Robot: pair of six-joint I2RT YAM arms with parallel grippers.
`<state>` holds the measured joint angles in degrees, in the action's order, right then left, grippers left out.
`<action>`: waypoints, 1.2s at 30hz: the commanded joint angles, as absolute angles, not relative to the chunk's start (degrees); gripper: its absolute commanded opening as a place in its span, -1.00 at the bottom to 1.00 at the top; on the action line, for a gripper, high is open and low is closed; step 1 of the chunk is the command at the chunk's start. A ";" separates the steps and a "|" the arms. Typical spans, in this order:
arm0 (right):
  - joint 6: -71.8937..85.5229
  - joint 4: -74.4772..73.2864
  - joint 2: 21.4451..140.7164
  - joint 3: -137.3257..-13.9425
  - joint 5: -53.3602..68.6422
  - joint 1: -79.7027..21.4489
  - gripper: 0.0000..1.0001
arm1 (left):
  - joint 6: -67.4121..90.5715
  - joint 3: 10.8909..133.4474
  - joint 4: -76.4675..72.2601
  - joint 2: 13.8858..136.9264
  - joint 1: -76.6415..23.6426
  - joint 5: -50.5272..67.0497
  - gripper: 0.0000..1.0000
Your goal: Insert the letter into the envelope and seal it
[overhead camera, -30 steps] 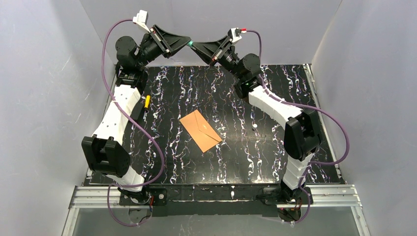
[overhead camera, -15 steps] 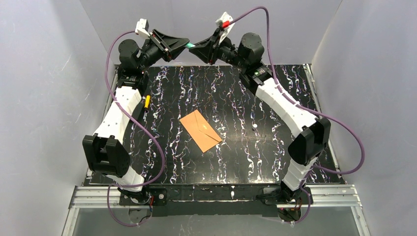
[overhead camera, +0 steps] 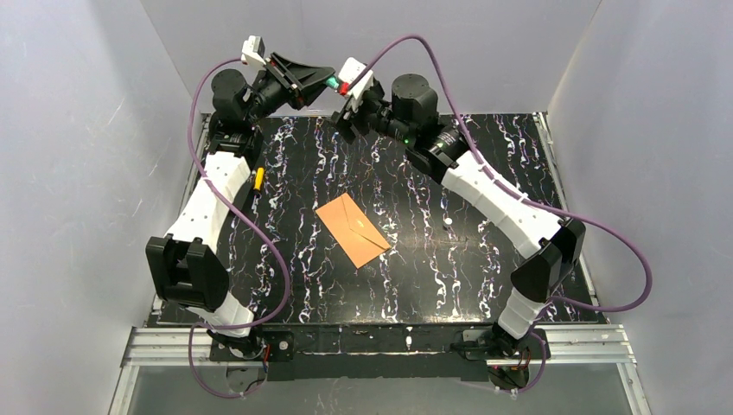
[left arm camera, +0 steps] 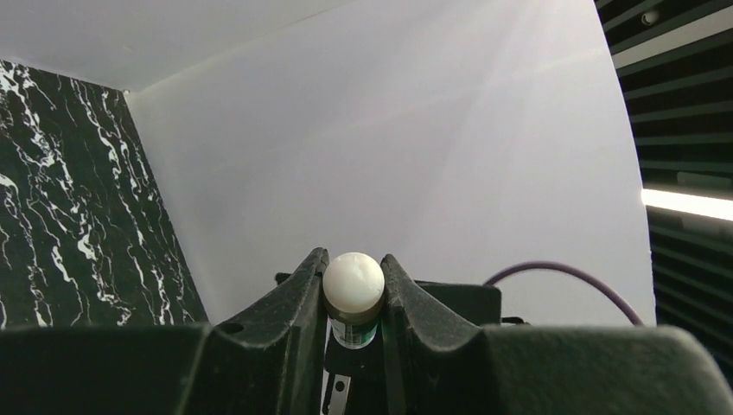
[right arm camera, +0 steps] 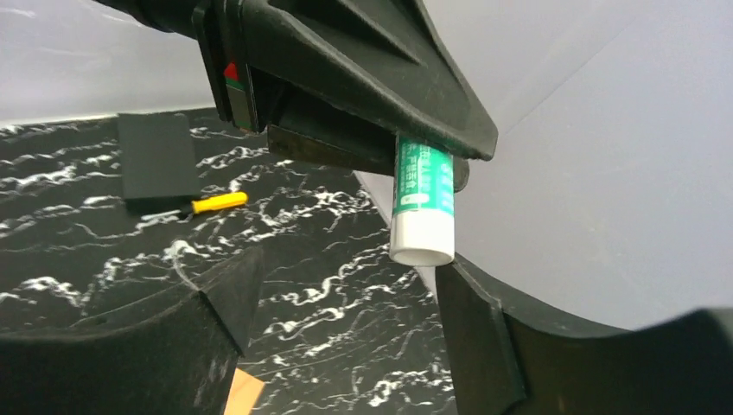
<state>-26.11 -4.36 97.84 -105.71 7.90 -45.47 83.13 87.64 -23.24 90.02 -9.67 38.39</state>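
Judging sealing in hand: left gripper [overhead camera: 327, 76] clamps the glue stick [right arm camera: 422, 203]; right gripper [right arm camera: 346, 268], spread wide just short of its white end, likely closes there next.

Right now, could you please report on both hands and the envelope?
Left hand shut on glue stick, held high. Right hand open beside the stick's end. Envelope flat mid-table, no hand on it; letter not seen.

Black white-veined marble table [overhead camera: 484, 285] (glossy), pale grey walls [overhead camera: 78, 130].

Top camera overlooks the table [overhead camera: 432, 259]; both wrist cameras closely share the glue stick [right arm camera: 422, 203].
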 commanded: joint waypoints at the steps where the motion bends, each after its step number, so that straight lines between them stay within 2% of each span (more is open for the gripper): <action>1: -6.46 -4.23 94.39 -106.90 9.38 -42.90 0.64 | 76.94 89.57 -25.58 87.89 -9.70 39.19 -1.00; 6: 22.73 8.04 91.21 -101.10 15.63 -39.05 0.75 | 66.96 92.07 -25.68 87.84 -9.17 42.89 -1.00; 10: 29.31 10.65 89.78 -99.24 15.86 -38.94 0.80 | 58.53 94.47 -26.05 87.73 -9.05 49.34 -1.00; 14: 23.85 9.02 88.56 -97.09 19.95 -38.94 0.77 | 48.92 92.95 -26.80 85.62 -8.96 56.65 -1.00; 18: 18.00 12.56 86.44 -94.34 28.33 -39.01 0.73 | 34.59 85.48 -26.85 80.10 -8.94 59.51 -1.00; 24: 6.01 13.19 83.45 -87.89 24.63 -39.37 0.70 | 24.02 83.87 -27.03 77.44 -8.88 66.27 -1.00; 31: 6.93 12.94 84.71 -89.55 26.91 -39.62 0.67 | 22.86 84.07 -27.23 77.39 -8.88 68.00 -1.00; 36: 9.46 13.10 86.58 -91.54 33.92 -39.79 0.66 | 24.98 84.56 -27.79 77.70 -8.91 68.61 -1.00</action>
<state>8.73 10.24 85.36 -88.05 27.59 -39.31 24.88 83.59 -25.74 78.65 -9.10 66.83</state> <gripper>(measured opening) 0.837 0.218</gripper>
